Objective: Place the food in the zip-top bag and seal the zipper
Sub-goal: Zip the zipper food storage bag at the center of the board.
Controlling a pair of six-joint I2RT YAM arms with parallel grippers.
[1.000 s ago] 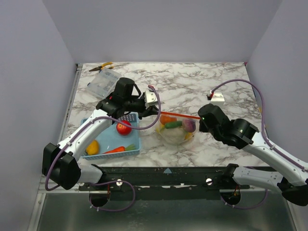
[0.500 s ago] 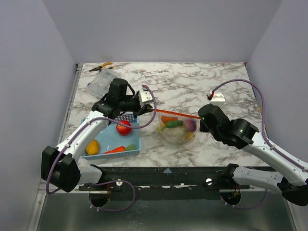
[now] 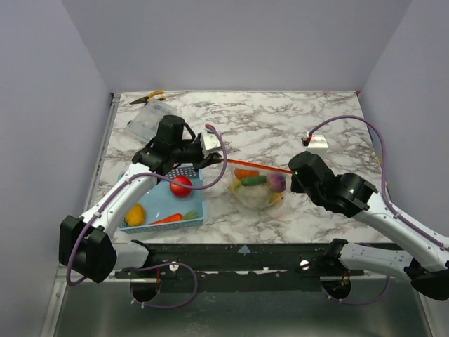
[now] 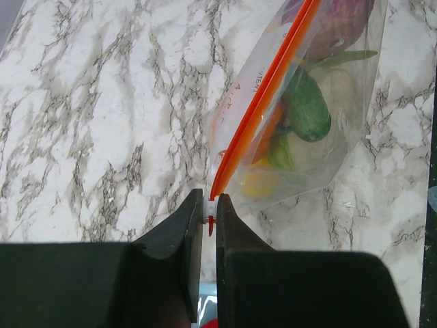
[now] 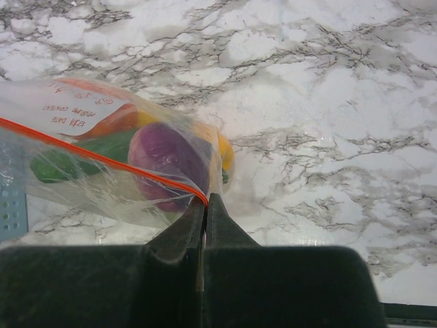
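Observation:
The zip-top bag (image 3: 257, 191) lies at the table's middle front, and it shows in the left wrist view (image 4: 321, 143) too. It holds a purple onion (image 5: 167, 160), a green piece (image 4: 307, 106) and yellow and orange pieces. Its red-orange zipper (image 3: 258, 166) is stretched between both grippers. My left gripper (image 3: 220, 159) is shut on the white slider (image 4: 208, 209) at the strip's left end. My right gripper (image 3: 293, 173) is shut on the strip's right end (image 5: 203, 198).
A blue mesh basket (image 3: 158, 203) at front left holds a red tomato (image 3: 181, 186), a yellow pepper (image 3: 135, 214) and an orange carrot (image 3: 172, 218). A rigid clear box (image 3: 147, 121) and a yellow-handled tool (image 3: 151, 96) lie at back left.
My left gripper has moved left, pulling the zipper's left end with it. The strip is drawn out longer. The right arm has not moved.

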